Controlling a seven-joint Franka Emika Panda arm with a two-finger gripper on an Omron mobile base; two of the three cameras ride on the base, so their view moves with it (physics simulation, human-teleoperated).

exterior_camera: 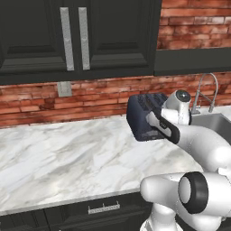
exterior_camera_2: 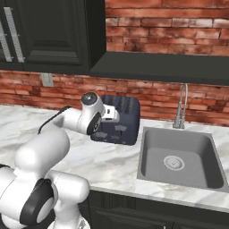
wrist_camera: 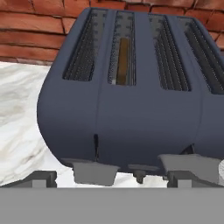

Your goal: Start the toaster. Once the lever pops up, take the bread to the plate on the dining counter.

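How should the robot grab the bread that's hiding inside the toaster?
Probably by the bread's top edge, coming straight down from above the toaster. The slice stands upright on its edge, deep in the second slot from the left in the hand view, so only its thin brown top shows. The open tool would pinch its two flat faces, best once the slice rides higher.
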